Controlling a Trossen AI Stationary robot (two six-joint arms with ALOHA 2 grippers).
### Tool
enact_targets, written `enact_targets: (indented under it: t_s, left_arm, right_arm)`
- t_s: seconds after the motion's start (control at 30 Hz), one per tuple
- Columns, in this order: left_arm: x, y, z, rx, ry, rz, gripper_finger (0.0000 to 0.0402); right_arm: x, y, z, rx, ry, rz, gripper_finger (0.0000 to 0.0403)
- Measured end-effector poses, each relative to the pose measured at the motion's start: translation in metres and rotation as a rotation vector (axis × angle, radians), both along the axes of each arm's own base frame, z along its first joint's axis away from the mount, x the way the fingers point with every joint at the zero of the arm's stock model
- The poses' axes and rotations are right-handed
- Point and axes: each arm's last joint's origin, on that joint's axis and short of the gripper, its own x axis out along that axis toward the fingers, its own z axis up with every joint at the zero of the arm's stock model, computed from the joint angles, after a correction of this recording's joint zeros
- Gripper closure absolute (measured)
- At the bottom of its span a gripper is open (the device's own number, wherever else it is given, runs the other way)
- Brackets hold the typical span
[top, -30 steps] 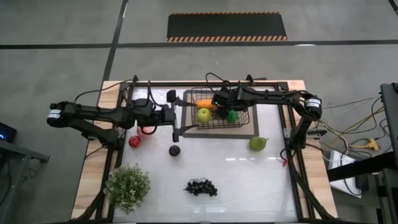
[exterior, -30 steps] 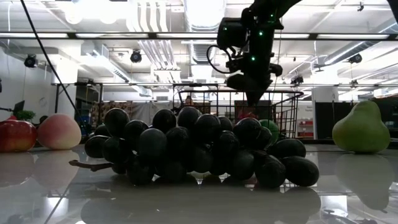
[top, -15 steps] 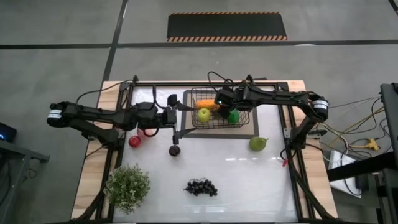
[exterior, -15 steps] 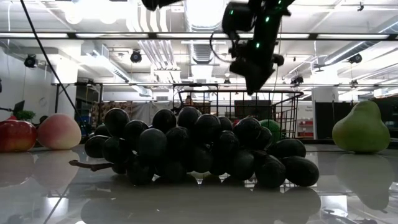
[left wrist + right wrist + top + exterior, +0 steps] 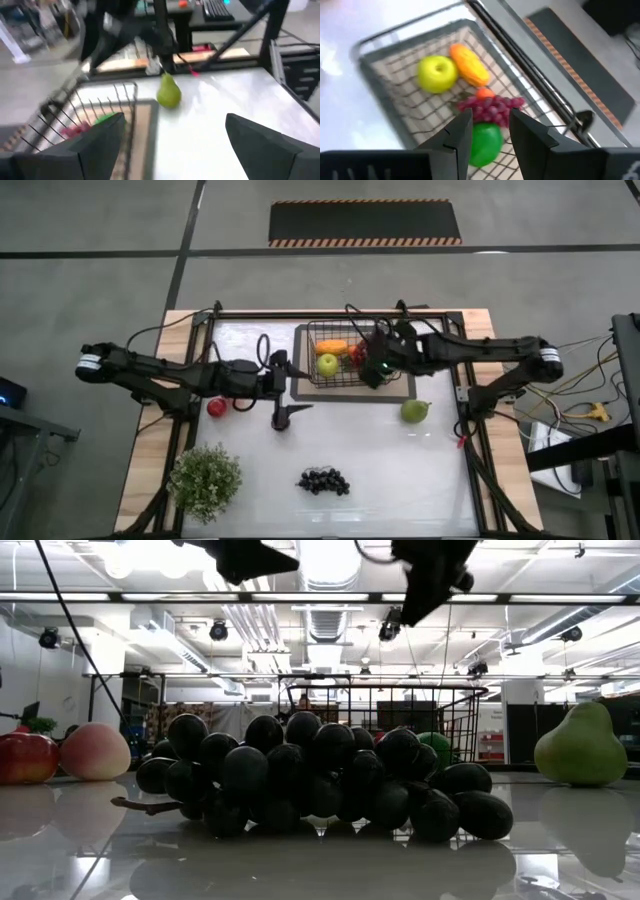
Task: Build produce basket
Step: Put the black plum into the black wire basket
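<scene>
The black wire basket (image 5: 350,363) stands on a tan mat at the table's far middle. It holds a yellow-green apple (image 5: 327,364), an orange mango (image 5: 333,347), red grapes (image 5: 490,107) and a green apple (image 5: 485,142). My right gripper (image 5: 376,370) hangs open and empty above the green apple. My left gripper (image 5: 288,388) is wide open and empty, high over the purple plum (image 5: 281,422). A red apple (image 5: 216,407), a peach (image 5: 95,751), a green pear (image 5: 415,411) and dark grapes (image 5: 323,480) lie on the table.
A bushy potted plant (image 5: 205,480) stands at the near left corner. The black frame rails (image 5: 465,395) run along the table's sides. In the low view both grippers show at the top, my left gripper (image 5: 245,555) and my right gripper (image 5: 430,580), well above the fruit.
My right gripper has risen out of the basket and drawn a little toward the near edge, leaving the green apple lying in the basket. My left gripper has swung from the basket's left side toward the near edge, over the plum, and has come down.
</scene>
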Motion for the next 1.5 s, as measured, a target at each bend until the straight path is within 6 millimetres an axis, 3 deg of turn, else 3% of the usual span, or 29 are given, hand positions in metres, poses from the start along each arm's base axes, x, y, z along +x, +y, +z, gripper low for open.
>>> enact_targets:
  t_s: [0.3,0.53,0.67,0.93,1.5]
  left_arm:
    - [-0.009,-0.012,-0.02,-0.13,0.209,0.007,0.0072]
    - [-0.027,-0.018,-0.044,-0.247,0.512,0.061,0.0072]
    - [-0.03,-0.022,-0.055,-0.267,0.619,0.077,0.0072]
    - [-0.019,-0.026,-0.083,-0.214,0.772,0.079,0.0072]
    - [0.004,-0.028,-0.135,-0.069,0.965,0.131,0.0072]
  right_arm:
    - [-0.013,0.051,-0.001,-0.04,-0.1,0.161,0.0284]
    - [-0.013,0.072,-0.006,-0.051,-0.143,0.223,0.0289]
    - [-0.012,0.076,-0.008,-0.051,-0.141,0.237,0.0287]
    - [-0.013,0.077,-0.016,-0.047,-0.13,0.234,0.0289]
    - [-0.012,0.077,-0.029,-0.045,-0.124,0.231,0.0291]
